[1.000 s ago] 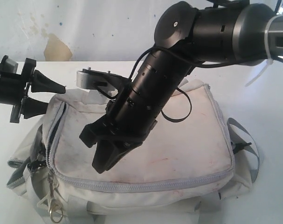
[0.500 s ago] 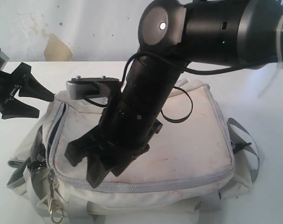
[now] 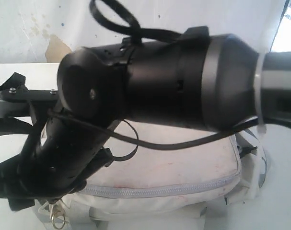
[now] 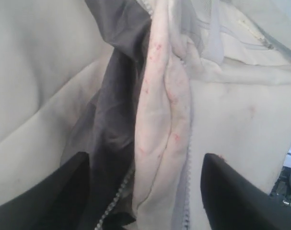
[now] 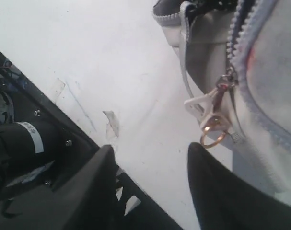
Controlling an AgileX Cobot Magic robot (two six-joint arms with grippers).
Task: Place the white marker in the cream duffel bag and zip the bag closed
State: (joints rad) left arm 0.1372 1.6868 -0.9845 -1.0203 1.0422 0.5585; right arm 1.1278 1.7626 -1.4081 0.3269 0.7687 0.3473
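Grey lining [image 4: 111, 124] inside bag [image 4: 226, 110], left-wrist only

The cream duffel bag [image 3: 183, 165] lies flat on the white table [image 3: 282, 206], spreading in the exterior view from centre to 5 o'clock; its soft fabric is grubby, with faint red smudges; a grey zipper [image 3: 159, 190] runs shut along its 6 o'clock edge; a grey strap [image 3: 261, 167] loops out at 3 o'clock; a brass ring [image 3: 56, 221] hangs at its 7 o'clock corner; the left wrist view shows a second zip [image 4: 117, 201] gaping over dark lining [image 4: 111, 134].

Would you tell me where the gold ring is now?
The gold ring hangs at the bag's lower-left corner in the exterior view, near the right gripper.
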